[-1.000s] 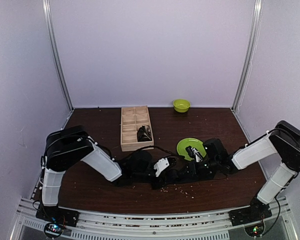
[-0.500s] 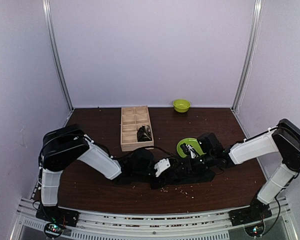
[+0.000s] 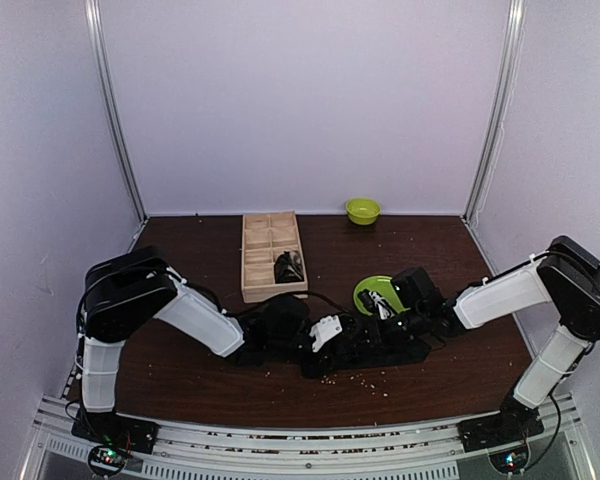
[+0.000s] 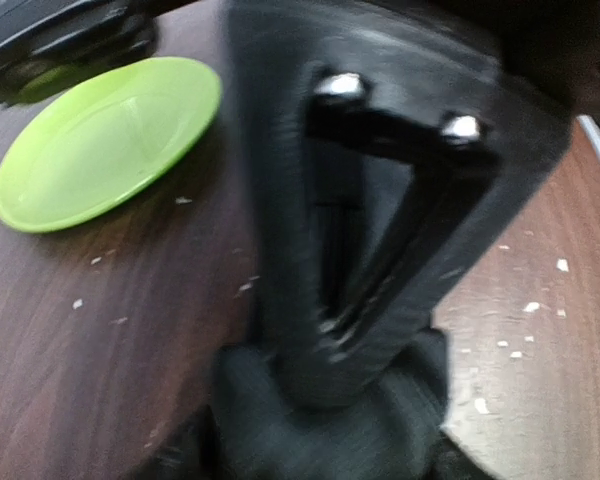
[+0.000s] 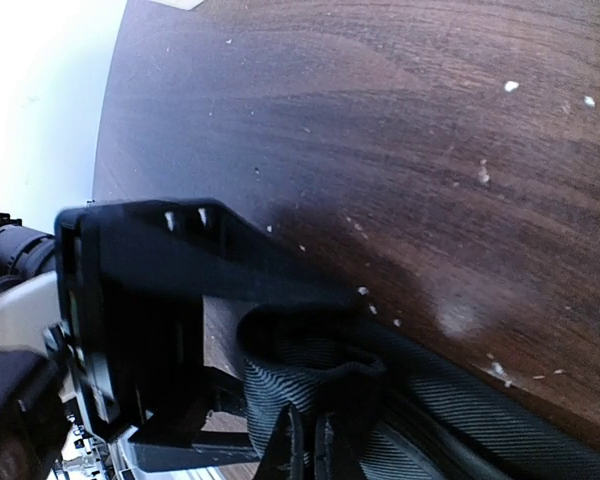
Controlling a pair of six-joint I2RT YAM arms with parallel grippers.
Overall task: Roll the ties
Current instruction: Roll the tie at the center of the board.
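right hand (image 5: pixel 306 446) newly closed, seemingly pinching black tie (image 5: pixel 450 402)

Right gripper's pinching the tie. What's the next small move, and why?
Probably rotate the right gripper slightly to curl the tie over itself: it is shut on a raised fold of the fabric, while the rest lies flat along the table.

no legible txt in any view, no labels, brands, nos. or signs readable
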